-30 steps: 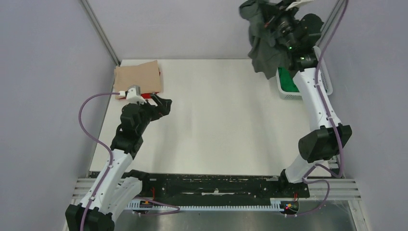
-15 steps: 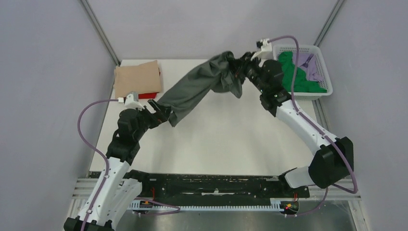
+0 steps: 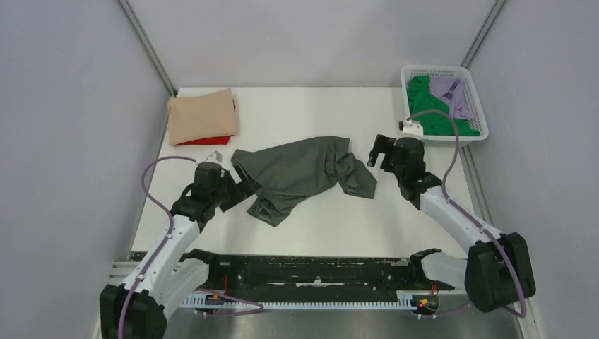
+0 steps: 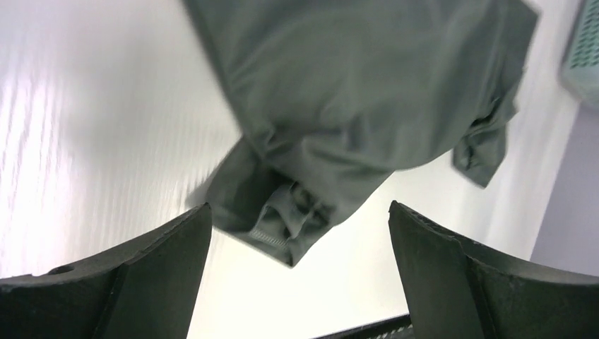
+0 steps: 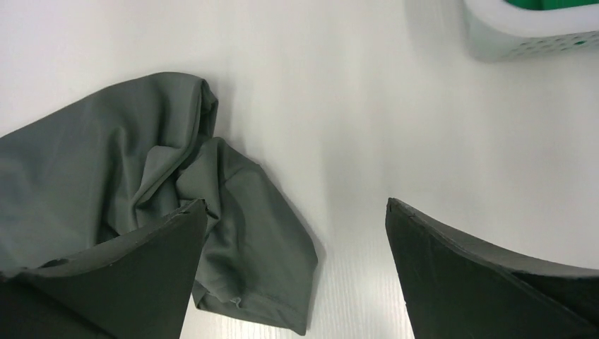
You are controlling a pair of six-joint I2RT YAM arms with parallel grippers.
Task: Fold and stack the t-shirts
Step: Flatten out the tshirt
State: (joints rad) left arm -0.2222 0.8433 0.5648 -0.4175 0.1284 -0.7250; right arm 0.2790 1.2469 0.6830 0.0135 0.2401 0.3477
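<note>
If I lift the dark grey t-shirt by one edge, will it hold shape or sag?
Likely floppy: the dark grey t-shirt lies crumpled in soft folds, so it would probably sag from any pinch point. It looks thin, so probably light. Pushed, it would likely bunch up on the smooth white table rather than slide whole.

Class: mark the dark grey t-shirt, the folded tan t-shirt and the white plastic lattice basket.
dark grey t-shirt (image 3: 297, 169), top view, body middle.
folded tan t-shirt (image 3: 201, 119), top view, centre.
white plastic lattice basket (image 3: 434, 68), top view, far rim.
</note>
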